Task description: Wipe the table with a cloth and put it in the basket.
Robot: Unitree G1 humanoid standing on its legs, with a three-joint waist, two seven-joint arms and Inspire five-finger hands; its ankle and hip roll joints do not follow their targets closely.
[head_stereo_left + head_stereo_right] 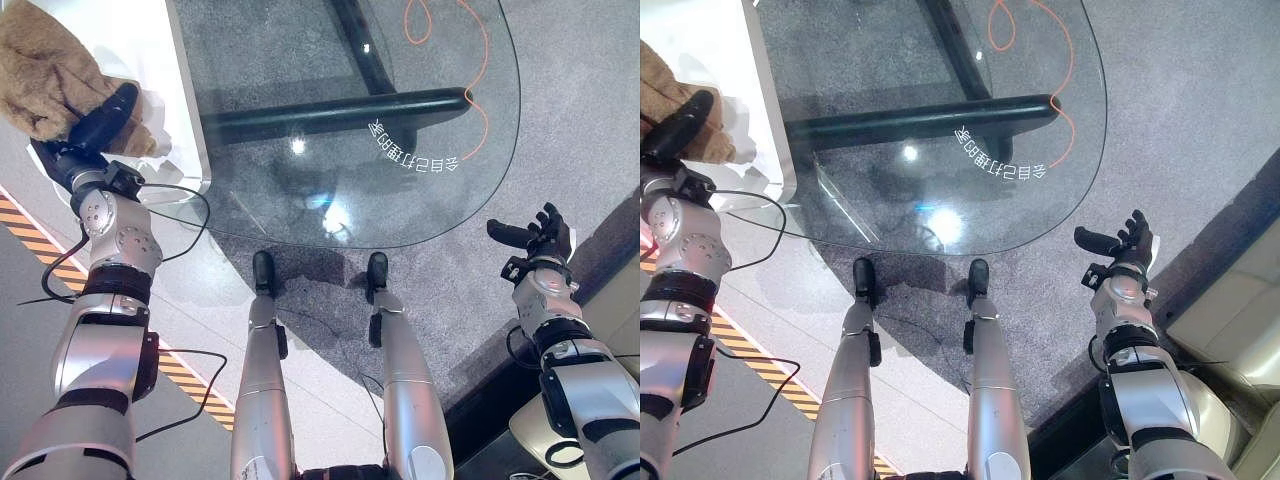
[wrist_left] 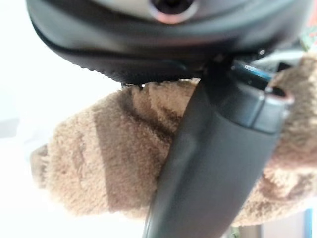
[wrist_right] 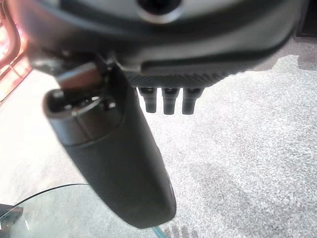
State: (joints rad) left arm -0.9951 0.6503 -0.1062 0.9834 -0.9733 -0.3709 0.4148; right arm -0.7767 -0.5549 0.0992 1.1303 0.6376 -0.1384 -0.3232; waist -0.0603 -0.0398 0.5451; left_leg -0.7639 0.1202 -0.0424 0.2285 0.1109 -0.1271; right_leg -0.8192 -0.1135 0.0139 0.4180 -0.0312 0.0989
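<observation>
cloth [image 1: 40,65], brown and fluffy, bunched up in the left hand above the white surface [image 1: 185,110] at the far left, just beside the glass tabletop [image 1: 400,170]. sits right under the left hand [image 1: 100,120], thumb pressed across the pile and the fingers buried in the fluff in the left wrist view, so clamped on it as far as can be judged. hard to call a long axis on a crumpled wad, but most of it spreads away from the hand toward the far left corner.

key relation for the next move: glass lies to the right of the cloth, across the edge of the white surface, but the white surface is right below, so probably needs lowering onto that and letting go. no sign of wiping on the glass to go by, so looks like early days for the task.

right hand [image 1: 1127,243] well apart, hanging off the right side of the tabletop over the grey carpet [image 1: 1200,120], fingers spread and holding nothing. left arm clearly the nearer one. couldn't spot the basket anywhere, so can't tell which way the drop-off lies.
</observation>
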